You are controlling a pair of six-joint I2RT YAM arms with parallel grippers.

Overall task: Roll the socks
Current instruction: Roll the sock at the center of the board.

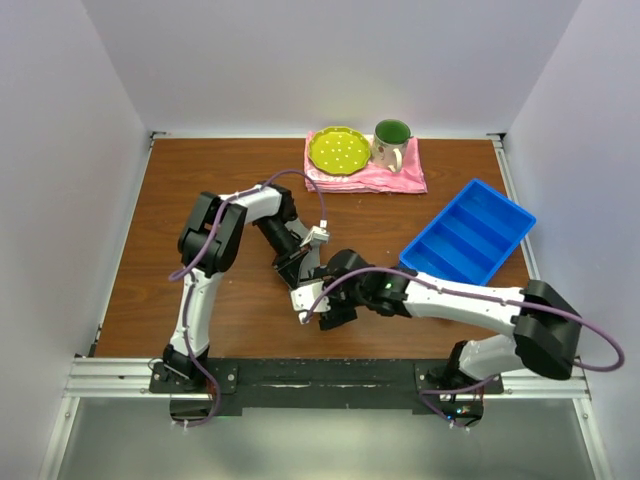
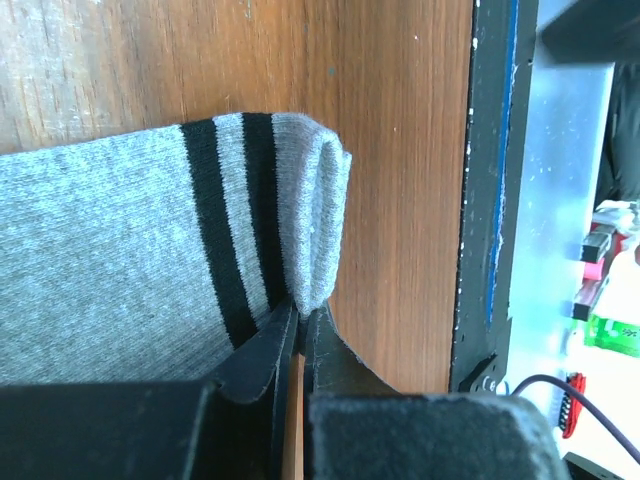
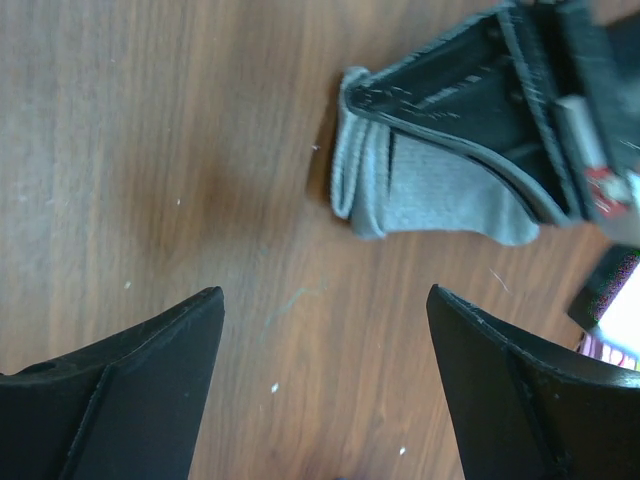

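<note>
No writing can be read in any view.
A green-and-white label [image 2: 612,335] at the right edge of the left wrist view and a small red-and-white tag [image 3: 600,186] in the right wrist view are too blurred to read.

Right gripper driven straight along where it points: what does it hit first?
Right gripper likely meets bare table first; the sock sits off that line, upper right in its wrist view. Depth unclear.

surface: brown wooden table [image 1: 200,180] | on it: pink cloth [image 1: 398,183] far edge; blue tray [image 1: 468,232] right; grey sock [image 2: 100,250] near middle
</note>
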